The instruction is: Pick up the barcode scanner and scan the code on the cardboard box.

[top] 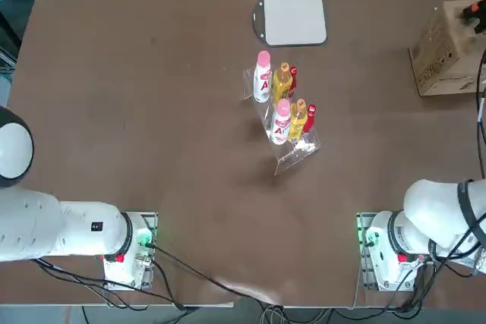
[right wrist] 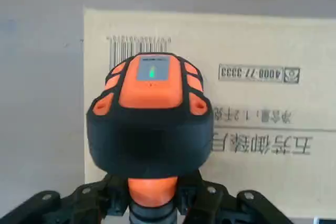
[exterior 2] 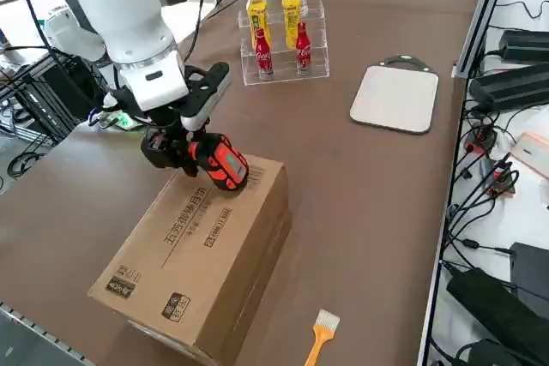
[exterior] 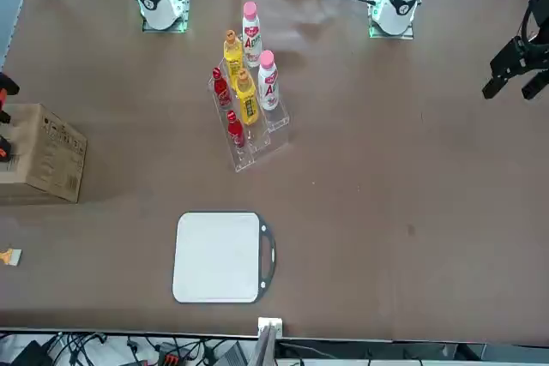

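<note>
Brown tabletop around it, the cardboard box [exterior 2: 202, 259] lies just under your right gripper [exterior 2: 190, 153], clamped on the barcode scanner [exterior 2: 219, 163], whose nose points past the fingers at the printed barcode [right wrist: 138, 47] just ahead.

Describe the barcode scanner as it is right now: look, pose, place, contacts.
The barcode scanner is a chunky black body with an orange top panel, orange side trim and a small grey window showing a green light. It looks like hard plastic with rubbery trim. The right end effector is shut on its orange handle, holding it in the air above the cardboard box. Its head points at the printed barcode near the box's edge. Only the end effector touches it.
</note>
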Robot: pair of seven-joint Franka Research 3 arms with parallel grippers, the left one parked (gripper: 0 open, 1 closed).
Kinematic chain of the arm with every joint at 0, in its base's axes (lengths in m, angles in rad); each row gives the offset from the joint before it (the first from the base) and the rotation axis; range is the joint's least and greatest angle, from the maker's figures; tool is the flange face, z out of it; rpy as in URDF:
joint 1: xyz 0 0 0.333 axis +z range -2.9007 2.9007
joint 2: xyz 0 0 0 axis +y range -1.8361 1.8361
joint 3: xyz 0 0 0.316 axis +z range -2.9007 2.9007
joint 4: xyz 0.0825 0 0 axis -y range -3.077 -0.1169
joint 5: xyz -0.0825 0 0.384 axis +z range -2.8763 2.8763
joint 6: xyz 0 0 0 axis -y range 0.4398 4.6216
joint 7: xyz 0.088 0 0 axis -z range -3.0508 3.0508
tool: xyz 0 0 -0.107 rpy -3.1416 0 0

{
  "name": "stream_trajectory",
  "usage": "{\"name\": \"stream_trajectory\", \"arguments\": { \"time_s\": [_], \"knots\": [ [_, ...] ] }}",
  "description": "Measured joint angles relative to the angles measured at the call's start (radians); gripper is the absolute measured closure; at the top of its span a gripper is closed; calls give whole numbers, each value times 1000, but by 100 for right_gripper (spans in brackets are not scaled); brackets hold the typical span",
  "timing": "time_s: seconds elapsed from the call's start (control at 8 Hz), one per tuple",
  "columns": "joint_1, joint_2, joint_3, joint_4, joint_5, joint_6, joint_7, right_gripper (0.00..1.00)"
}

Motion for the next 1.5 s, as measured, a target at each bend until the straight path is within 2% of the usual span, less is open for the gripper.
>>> {"name": "stream_trajectory", "arguments": {
  "time_s": [0.25, 1.12, 1.38, 1.5],
  "knots": [
    [4, 7, 11, 18, 0, 0, 0, 57],
    [7, 9, 15, 25, 0, -1, 0, 57],
    [30, -1, 25, 37, 2, -45, 23, 57],
    [70, -14, 28, 42, 4, -99, 88, 57]
  ]
}}
